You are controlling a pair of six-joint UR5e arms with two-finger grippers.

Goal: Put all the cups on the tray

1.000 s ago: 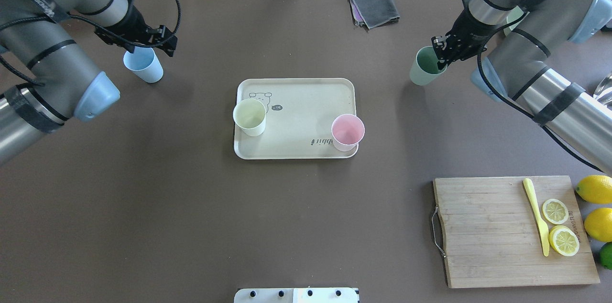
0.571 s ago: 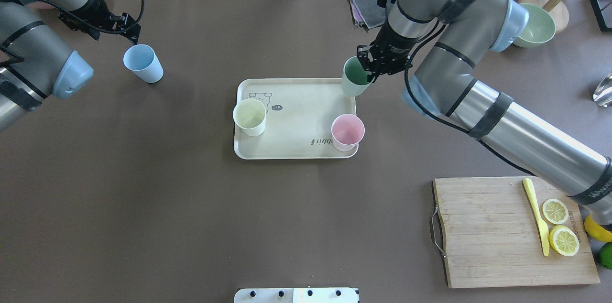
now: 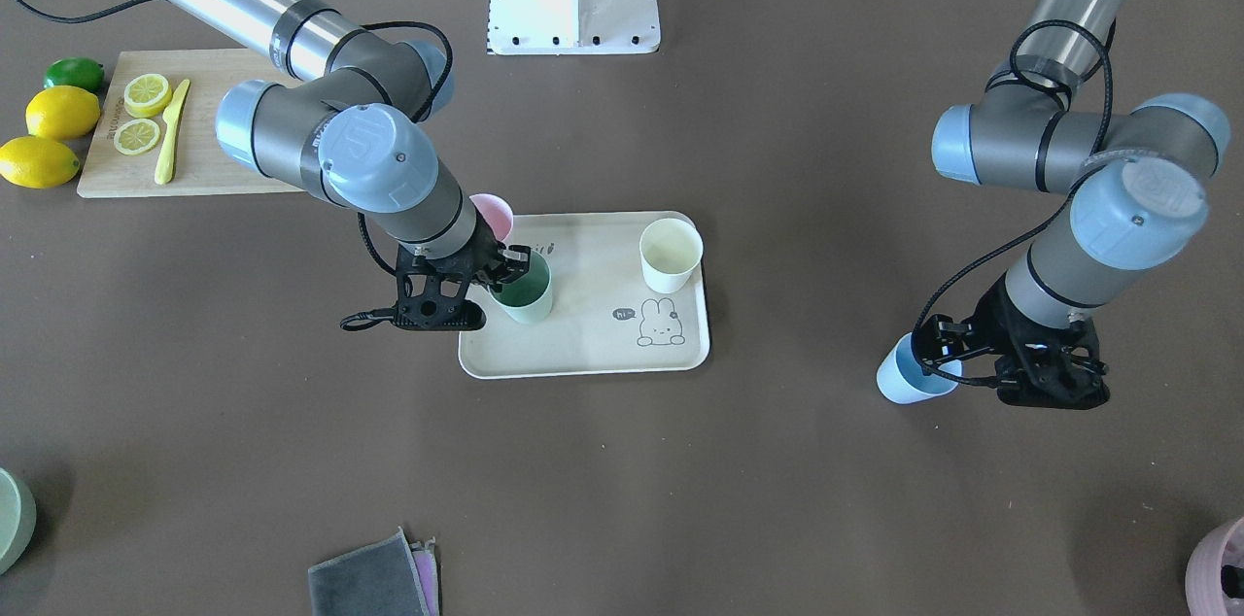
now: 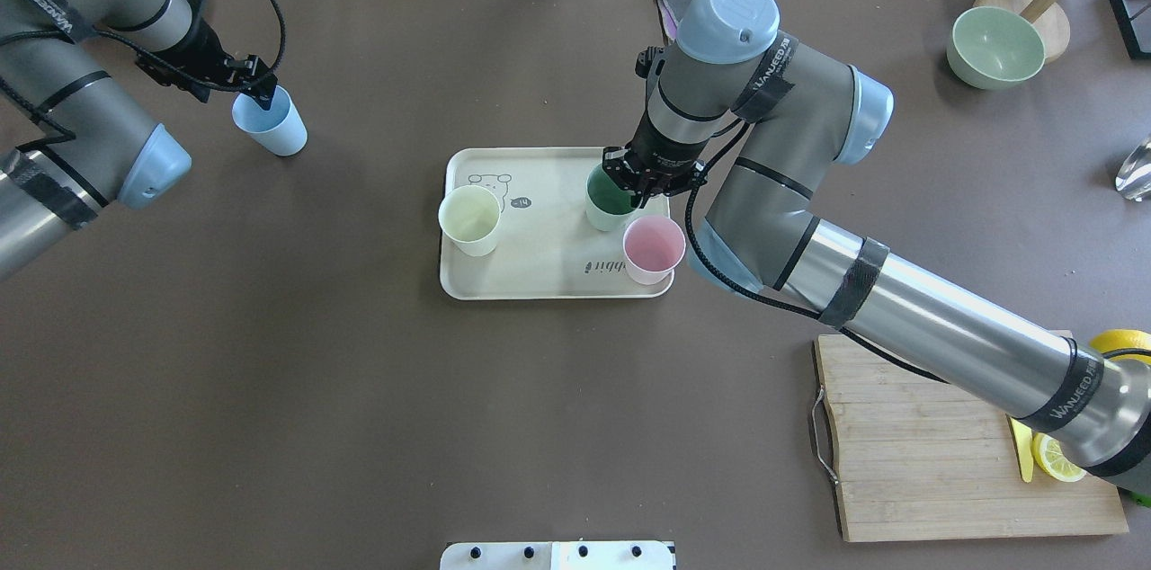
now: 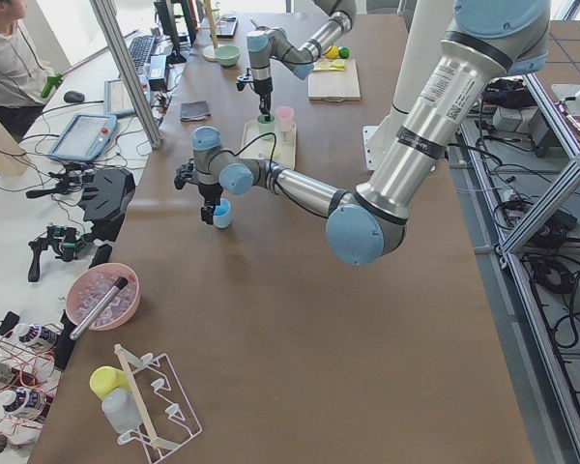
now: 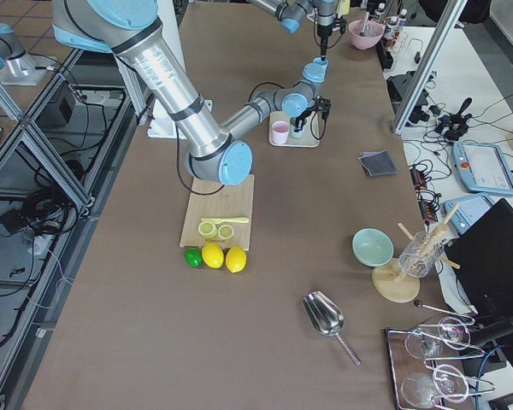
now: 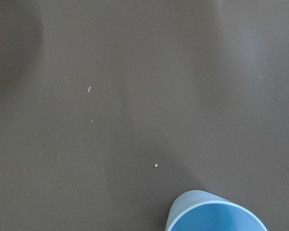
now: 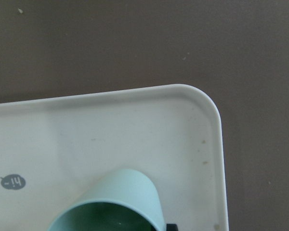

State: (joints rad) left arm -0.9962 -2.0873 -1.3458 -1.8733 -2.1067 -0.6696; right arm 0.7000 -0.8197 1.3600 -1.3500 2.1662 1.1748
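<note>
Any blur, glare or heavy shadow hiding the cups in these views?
Overhead: even light, soft shadows, no glare on green cup. Left wrist: blue cup cut off at the bottom edge, slightly soft. Right wrist: tray clear, green cup's near wall soft. Side views: cups tiny.
</note>
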